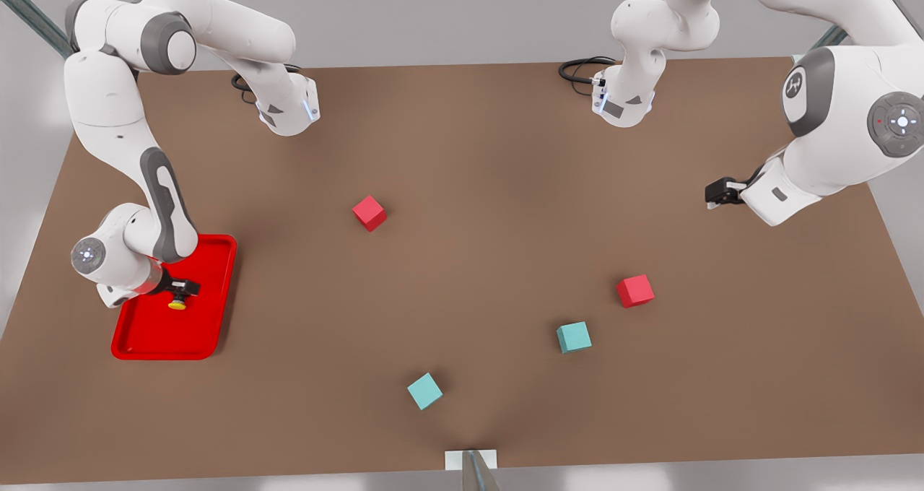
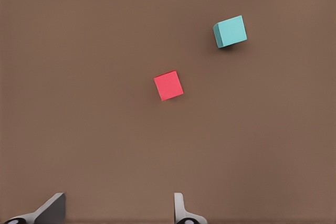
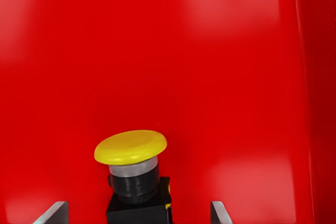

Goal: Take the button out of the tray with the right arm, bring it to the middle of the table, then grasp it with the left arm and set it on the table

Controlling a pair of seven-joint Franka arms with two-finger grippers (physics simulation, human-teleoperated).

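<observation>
The button [image 1: 177, 303] has a yellow cap on a black body and stands in the red tray [image 1: 209, 260] at the front view's left. My right gripper [image 1: 183, 289] is down in the tray, right over it. In the right wrist view the button [image 3: 131, 148] sits between the two spread fingertips [image 3: 55, 212], which stand apart from its body; the right gripper [image 3: 137, 214] is open. My left gripper [image 1: 720, 191] hangs open above the table [image 1: 491, 159] at the front view's right, its fingertips [image 2: 50, 211] holding nothing.
Two red cubes [image 1: 369, 212] [image 1: 635, 290] and two teal cubes [image 1: 574, 336] [image 1: 424, 390] lie scattered on the table. The left wrist view looks down on one red cube [image 2: 168, 85] and one teal cube [image 2: 230, 31]. Both arm bases stand at the table's far edge.
</observation>
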